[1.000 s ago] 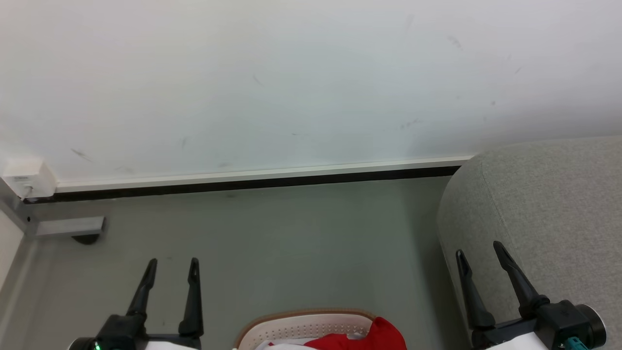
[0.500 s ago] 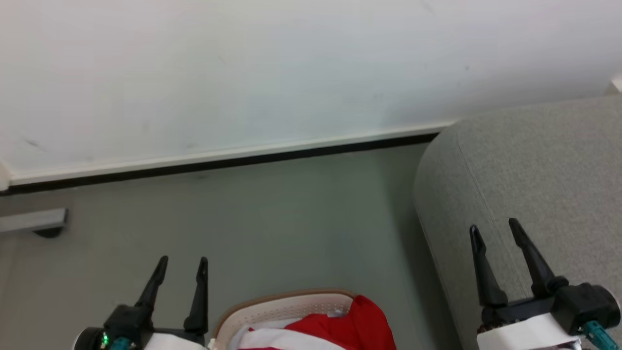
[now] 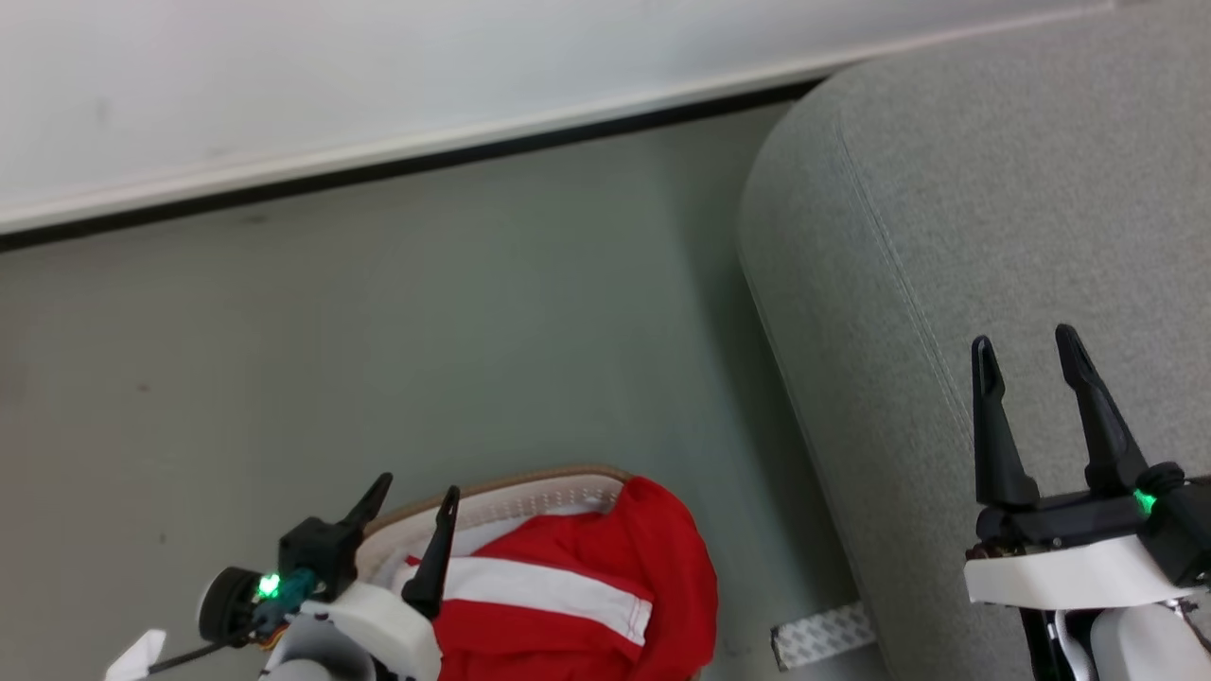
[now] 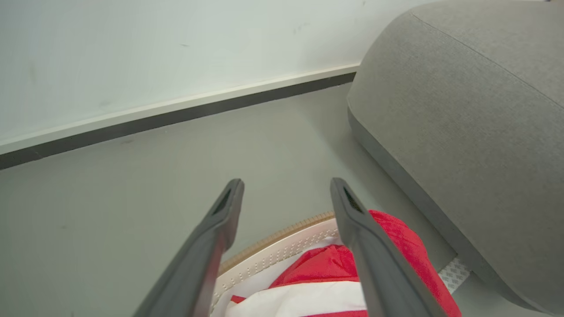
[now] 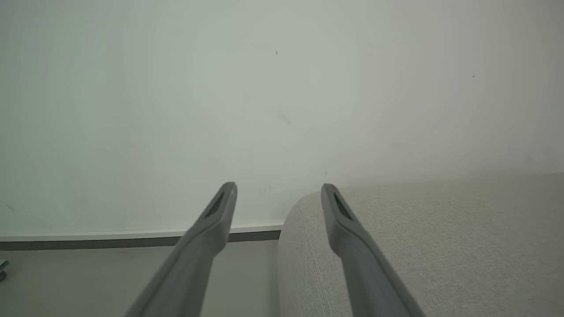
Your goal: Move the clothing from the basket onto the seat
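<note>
Clothing (image 3: 653, 558) in basket (image 3: 530, 478), just beside spread left hand (image 3: 417, 486).

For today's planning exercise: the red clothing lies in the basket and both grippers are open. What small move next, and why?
Probably lower the left gripper onto the clothing: its open fingers hang over the basket rim, holding nothing, with the garment heaped beside them.

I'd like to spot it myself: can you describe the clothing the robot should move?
Find the big light grey seat on the right; on the floor beside its rounded end stands a white perforated basket with a tan rim. The clothing is heaped in it: bright red with white bands, unlike the pale basket and grey seat.
</note>
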Robot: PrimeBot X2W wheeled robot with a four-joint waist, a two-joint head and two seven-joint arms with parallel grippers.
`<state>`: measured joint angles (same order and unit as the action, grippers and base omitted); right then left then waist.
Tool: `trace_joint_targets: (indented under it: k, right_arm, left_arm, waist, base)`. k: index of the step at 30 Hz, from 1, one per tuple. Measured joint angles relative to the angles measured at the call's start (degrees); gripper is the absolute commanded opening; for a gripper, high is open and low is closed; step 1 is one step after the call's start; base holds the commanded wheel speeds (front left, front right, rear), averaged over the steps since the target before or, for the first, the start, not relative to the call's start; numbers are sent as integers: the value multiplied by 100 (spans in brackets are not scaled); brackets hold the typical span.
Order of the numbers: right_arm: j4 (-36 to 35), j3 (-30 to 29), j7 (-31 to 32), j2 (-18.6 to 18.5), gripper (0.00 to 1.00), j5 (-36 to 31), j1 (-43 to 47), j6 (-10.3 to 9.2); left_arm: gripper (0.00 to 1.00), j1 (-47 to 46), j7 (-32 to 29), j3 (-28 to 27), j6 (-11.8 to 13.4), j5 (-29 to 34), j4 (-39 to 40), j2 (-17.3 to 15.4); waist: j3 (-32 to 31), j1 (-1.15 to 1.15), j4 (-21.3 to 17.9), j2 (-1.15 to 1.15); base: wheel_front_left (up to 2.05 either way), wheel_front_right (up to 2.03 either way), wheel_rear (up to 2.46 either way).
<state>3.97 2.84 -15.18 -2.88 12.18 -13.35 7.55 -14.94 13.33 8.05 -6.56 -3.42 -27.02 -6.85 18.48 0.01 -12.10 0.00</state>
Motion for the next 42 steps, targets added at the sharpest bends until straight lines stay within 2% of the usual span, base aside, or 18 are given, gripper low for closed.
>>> trace_joint_targets:
  k: [8,16,26,31,38,39,40,42]
  right_arm:
    - [-442,-3,1,-2,100,43,-405,0]
    - [-1176,-111,0,1,100,167,-700,0]
    - [-1583,-310,0,0,100,445,-926,0]
    - [-1615,-319,0,0,100,591,-959,0]
    - [-1577,-253,0,0,100,748,-1012,0]
    - [-1560,-246,0,0,100,748,-1013,0]
    - [-1538,-241,0,0,100,749,-1015,0]
    - [-1510,-246,0,0,100,749,-1015,0]
  left_arm:
    - [100,-862,-433,823,-81,-51,-1270,-288]
    - [100,-1738,-798,2446,-96,-547,-2253,-668]
    - [100,-2792,-1482,4141,-96,-1146,-3143,-1065]
    - [100,-3217,-1752,4558,-96,-1451,-3442,-1179]
    - [100,-3443,-1942,4893,-96,-1661,-3784,-1154]
    - [71,-3447,-1938,4942,-94,-1726,-3799,-1145]
    - [0,-3448,-1928,4983,-88,-1777,-3812,-1144]
    - [0,-3448,-1867,5068,-87,-1867,-3834,-1150]
  waist:
    - [733,0,-291,0]
    - [1545,0,-544,0]
    - [2499,0,-814,0]
    - [2876,0,-974,0]
    - [3117,-1,-1175,0]
    - [3119,-1,-1188,0]
    - [3107,-1,-1192,0]
    - [3058,-1,-1193,0]
  base:
    - [0,0,0]
    - [0,0,0]
    - [0,0,0]
    - [0,0,0]
    - [0,0,0]
    - [0,0,0]
    - [0,0,0]
    - [0,0,0]
